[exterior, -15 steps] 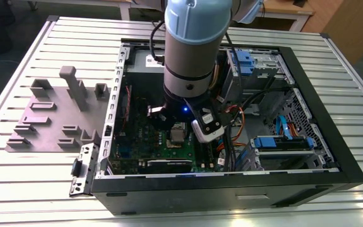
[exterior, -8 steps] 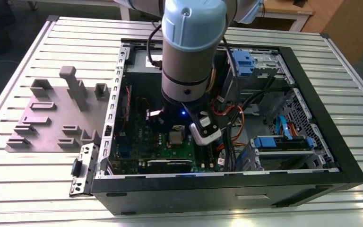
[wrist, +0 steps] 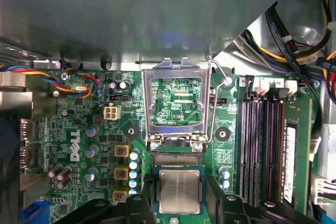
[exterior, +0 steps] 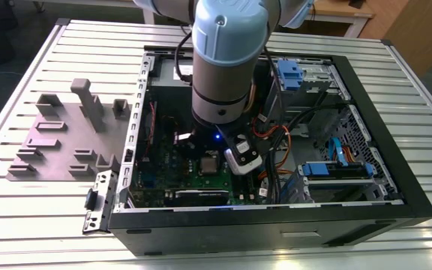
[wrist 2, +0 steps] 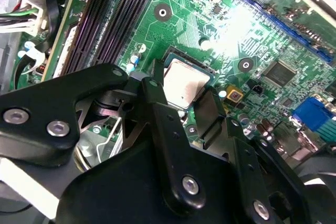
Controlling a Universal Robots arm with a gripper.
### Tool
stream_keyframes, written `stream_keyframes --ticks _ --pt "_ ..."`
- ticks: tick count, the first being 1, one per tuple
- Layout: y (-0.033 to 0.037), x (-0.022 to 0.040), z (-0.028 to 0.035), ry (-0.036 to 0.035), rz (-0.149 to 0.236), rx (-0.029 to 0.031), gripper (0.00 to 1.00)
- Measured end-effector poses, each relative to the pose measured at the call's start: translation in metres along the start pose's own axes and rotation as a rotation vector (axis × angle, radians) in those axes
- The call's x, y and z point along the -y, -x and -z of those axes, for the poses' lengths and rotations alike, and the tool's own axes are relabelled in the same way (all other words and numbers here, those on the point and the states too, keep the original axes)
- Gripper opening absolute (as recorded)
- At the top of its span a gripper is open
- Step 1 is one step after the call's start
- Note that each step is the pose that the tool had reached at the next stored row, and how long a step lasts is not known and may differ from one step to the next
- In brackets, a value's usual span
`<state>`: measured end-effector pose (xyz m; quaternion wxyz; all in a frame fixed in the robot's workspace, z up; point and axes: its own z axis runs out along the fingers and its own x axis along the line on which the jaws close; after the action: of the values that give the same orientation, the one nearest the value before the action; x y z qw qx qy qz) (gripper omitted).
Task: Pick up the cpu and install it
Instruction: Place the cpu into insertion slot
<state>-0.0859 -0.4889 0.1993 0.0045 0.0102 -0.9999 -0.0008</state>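
The cpu (wrist: 179, 190), a small silver square chip, is held just above the motherboard socket; it also shows in the second wrist view (wrist 2: 185, 80) and the exterior view (exterior: 210, 164). My gripper (wrist: 182, 200) holds it inside the open computer case (exterior: 396, 191). Its black fingers (wrist: 140, 207) stand on either side of the chip, closed on its edges, so the gripper (wrist 2: 182, 85) grips it. The silver socket frame (wrist: 176, 103) is flipped up behind the socket.
Memory slots (wrist: 260, 145) run beside the socket. Coloured cables (exterior: 276, 135) and blue drive bays (exterior: 336, 169) fill the case at the exterior view's right. A grey foam fixture tray (exterior: 73, 135) lies on the slatted table (exterior: 36, 225) at the exterior view's left.
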Motion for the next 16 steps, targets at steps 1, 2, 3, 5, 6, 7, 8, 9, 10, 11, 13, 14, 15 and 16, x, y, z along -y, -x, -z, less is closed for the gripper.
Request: stream_keyframes --ticks 1,2,3,5,6,7,8,9,10,11,13,14,15,16 --pt "-0.0003 0.0000 -0.0008 0.0000 -0.001 -0.0002 0.47" --pt "-0.0007 0.0000 -0.0017 0.0000 -0.002 -0.0003 0.47" --pt "-0.0009 0.0000 -0.0025 -0.0001 -0.002 -0.0005 0.47" --pt "-0.0012 0.0001 -0.0033 -0.0002 -0.004 -0.0012 0.47" --pt "-0.0012 0.0000 -0.0034 -0.0002 -0.004 -0.0014 0.47" --pt "-0.0013 0.0000 -0.0034 -0.0002 -0.004 -0.0014 0.47" --pt "-0.0013 0.0000 -0.0035 -0.0001 -0.004 -0.0014 0.47" --pt "-0.0013 0.0000 -0.0036 0.0000 -0.004 -0.0013 0.47" --pt "-0.0013 0.0000 -0.0037 0.0000 -0.004 -0.0013 0.47" --pt "-0.0013 0.0000 -0.0037 -0.0001 -0.004 -0.0014 0.47" --pt "-0.0015 -0.0001 -0.0039 0.0000 -0.004 -0.0013 0.47" --pt "-0.0017 -0.0003 -0.0045 0.0006 -0.005 -0.0011 0.47" --pt "-0.0019 -0.0004 -0.0049 0.0013 -0.005 -0.0011 0.47" --pt "-0.0020 -0.0005 -0.0052 0.0024 -0.004 -0.0013 0.47"
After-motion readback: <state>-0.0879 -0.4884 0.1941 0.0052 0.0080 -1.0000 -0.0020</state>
